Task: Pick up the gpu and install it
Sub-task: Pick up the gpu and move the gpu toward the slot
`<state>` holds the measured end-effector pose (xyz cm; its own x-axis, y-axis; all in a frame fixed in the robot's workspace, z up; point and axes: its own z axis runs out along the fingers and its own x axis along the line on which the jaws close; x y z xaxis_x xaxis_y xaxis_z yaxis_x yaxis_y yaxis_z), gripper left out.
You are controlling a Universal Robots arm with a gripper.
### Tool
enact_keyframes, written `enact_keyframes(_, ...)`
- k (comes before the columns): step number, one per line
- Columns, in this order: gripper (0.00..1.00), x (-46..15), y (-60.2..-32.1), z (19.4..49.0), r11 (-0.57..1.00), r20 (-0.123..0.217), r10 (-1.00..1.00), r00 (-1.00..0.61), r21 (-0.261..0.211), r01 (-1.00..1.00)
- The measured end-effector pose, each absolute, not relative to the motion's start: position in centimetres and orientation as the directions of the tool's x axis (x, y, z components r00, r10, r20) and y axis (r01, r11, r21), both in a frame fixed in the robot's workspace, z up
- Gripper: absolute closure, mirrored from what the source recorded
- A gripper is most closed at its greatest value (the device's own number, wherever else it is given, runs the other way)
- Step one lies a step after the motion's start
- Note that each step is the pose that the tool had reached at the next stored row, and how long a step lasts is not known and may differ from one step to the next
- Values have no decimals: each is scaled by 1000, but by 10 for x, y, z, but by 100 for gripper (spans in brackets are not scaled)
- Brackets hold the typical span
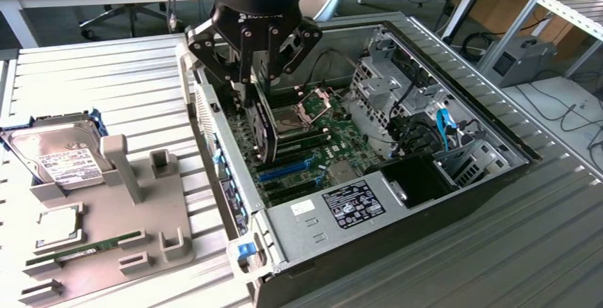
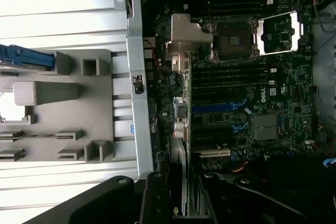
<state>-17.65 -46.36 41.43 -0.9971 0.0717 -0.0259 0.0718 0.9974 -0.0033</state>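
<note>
- Tool: black linked-finger gripper (image 1: 260,82), hanging over the open case. I read its fingers (image 1: 237,68) as closed on the upper edge of the card, pinching it from both faces.
- Task item: gpu (image 1: 265,124), a thin, dark, rectangular expansion card. It is held upright on edge inside the case, above the motherboard.
- Same item, wrist view: the gpu (image 2: 181,145) appears edge-on, with its silver metal bracket (image 2: 185,38) at the end away from the fingers.
- Slots: blue expansion slots (image 1: 282,172) lie just under the card's lower end. I cannot tell whether the card touches them.
- Enclosure: dark tower computer case (image 1: 481,103), lying on its side with the panel off, on a ribbed grey metal table (image 1: 104,68).
- Board: green motherboard (image 1: 330,138) on the case floor. Its open silver processor socket (image 1: 315,107) sits just beside the card, on the exterior view's right of it.
- Fixture: grey plastic parts holder (image 1: 132,223) on the table, at the exterior view's left of the case and well apart from the gripper.
- Holder contents, untouched:
  - silver hard drive with white label (image 1: 56,158);
  - square silver processor chip (image 1: 58,224);
  - slim green RAM stick (image 1: 87,249).
</note>
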Motion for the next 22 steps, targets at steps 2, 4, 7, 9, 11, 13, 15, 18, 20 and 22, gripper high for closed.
enact_keyframes(2,74,-176,-464,414,997,-26,72,-997,-3,72)
enact_keyframes(4,74,-175,-464,414,997,-26,72,-997,-3,72)
enact_keyframes(7,74,-173,-464,413,997,-26,72,-997,-4,72)
enact_keyframes(9,74,-171,-463,412,997,-26,72,-997,-4,72)
enact_keyframes(11,74,-168,-463,410,997,-26,72,-997,-5,72)
enact_keyframes(13,74,-166,-463,409,997,-26,72,-997,-6,72)
enact_keyframes(15,74,-163,-463,408,997,-26,72,-997,-7,72)
enact_keyframes(18,74,-157,-463,406,997,-26,72,-997,-8,72)
enact_keyframes(20,74,-153,-463,406,997,-26,72,-997,-9,72)
enact_keyframes(22,74,-150,-463,405,997,-26,72,-997,-9,72)
